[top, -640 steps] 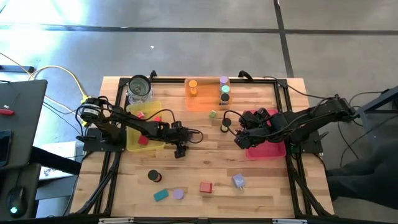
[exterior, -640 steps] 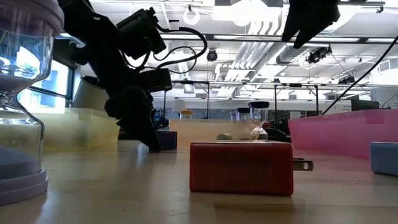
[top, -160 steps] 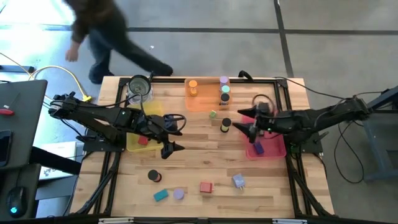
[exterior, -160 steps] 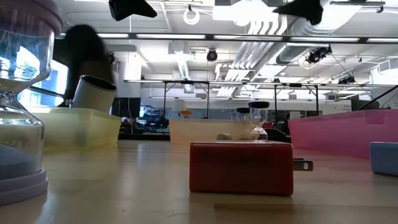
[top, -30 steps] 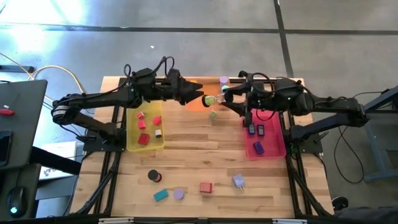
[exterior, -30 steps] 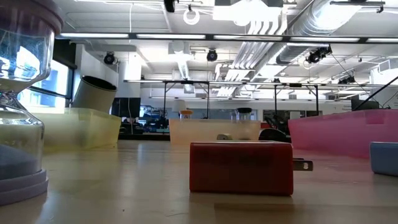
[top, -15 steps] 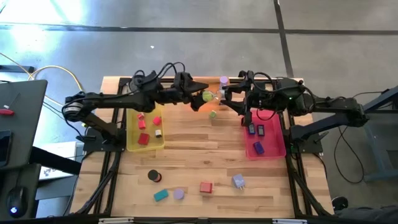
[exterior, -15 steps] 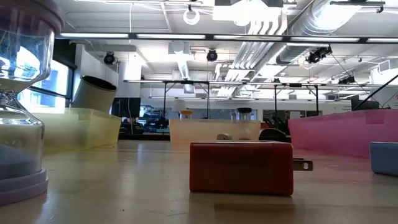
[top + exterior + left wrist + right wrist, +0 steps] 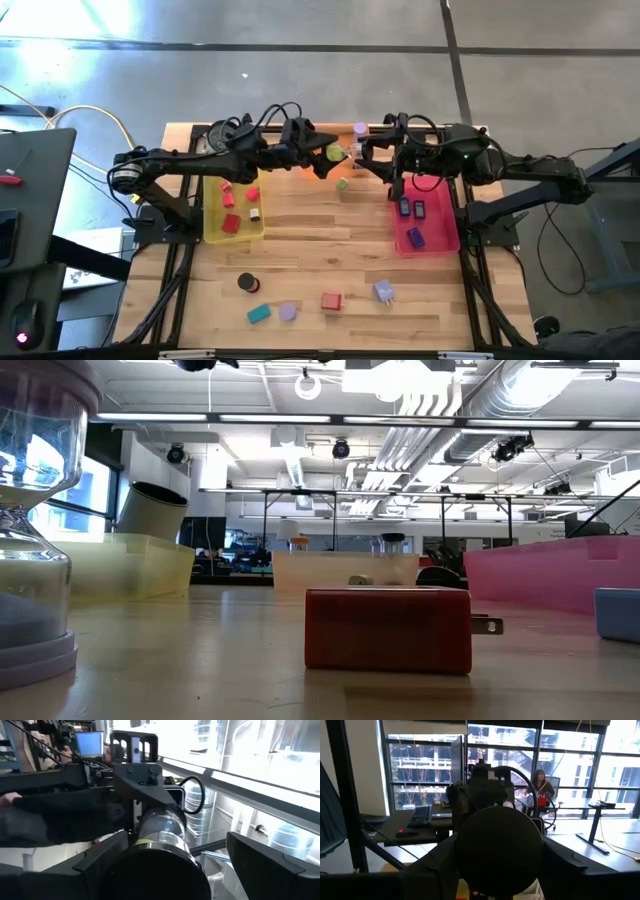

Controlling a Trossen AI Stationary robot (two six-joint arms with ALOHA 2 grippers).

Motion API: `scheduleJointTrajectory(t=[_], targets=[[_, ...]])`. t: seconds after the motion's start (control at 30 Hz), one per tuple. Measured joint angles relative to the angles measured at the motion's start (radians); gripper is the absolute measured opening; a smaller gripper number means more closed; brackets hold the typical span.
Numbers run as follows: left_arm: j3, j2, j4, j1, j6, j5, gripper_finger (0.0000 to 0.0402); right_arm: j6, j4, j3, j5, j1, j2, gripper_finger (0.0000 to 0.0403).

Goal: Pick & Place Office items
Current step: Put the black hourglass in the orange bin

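Two arms: both are raised over the far side of the table, tips facing each other, and we judge this a mid-air handover.
Left gripper (image 9: 318, 160): high near the orange tray (image 9: 305, 170). Its fingers (image 9: 260, 855) stand apart on either side of the cylinder, with a clear gap on one side, so it has no grip yet.
Right gripper (image 9: 368, 158): level with the left one and just beside it. Its fingers (image 9: 432, 865) are pressed against the sides of the cylinder's dark end cap, so we read it as clamped on the piece.
Cylinder (image 9: 335, 152): off the table and between the two grippers, lying along the line from one to the other. It has a clear body, and each wrist view shows a black end.
Step in hand: passing one office item from the right arm to the left, as we judge it.
Next move: we would close the left fingers squarely on the near end, and only then free the right ones. Letting go too early would drop the piece.
Yellow tray (image 9: 215, 232): holds several red pieces, under the left arm.
Pink tray (image 9: 440, 240): holds dark-blue pieces.
On the near boards: a red block (image 9: 331, 300), a teal block (image 9: 259, 313), a lavender piece (image 9: 287, 312) and a black cylinder (image 9: 246, 284) are not yet sorted.
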Motion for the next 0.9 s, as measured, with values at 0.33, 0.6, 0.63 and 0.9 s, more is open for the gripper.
scheduleJointTrajectory(t=[0.33, 0.6, 0.63, 0.9], targets=[[0.000, 0.000, 0.013, -0.007, -0.006, -0.001, 0.0328, -0.003, -0.011, 0.000, 0.001, 0.000, 0.000, 0.0197], [0.000, 0.000, 0.034, -0.013, -0.157, -0.002, 0.0328, -0.021, -0.019, 0.000, -0.001, 0.000, 0.000, 0.0197], [0.000, 0.000, 0.034, -0.013, -0.162, 0.001, 0.0328, -0.021, -0.020, 0.000, -0.001, 0.000, 0.000, 0.0197], [0.000, 0.000, 0.030, -0.002, -0.096, 0.068, 0.0317, -0.022, -0.025, 0.000, 0.002, 0.001, 0.000, 0.0197]])
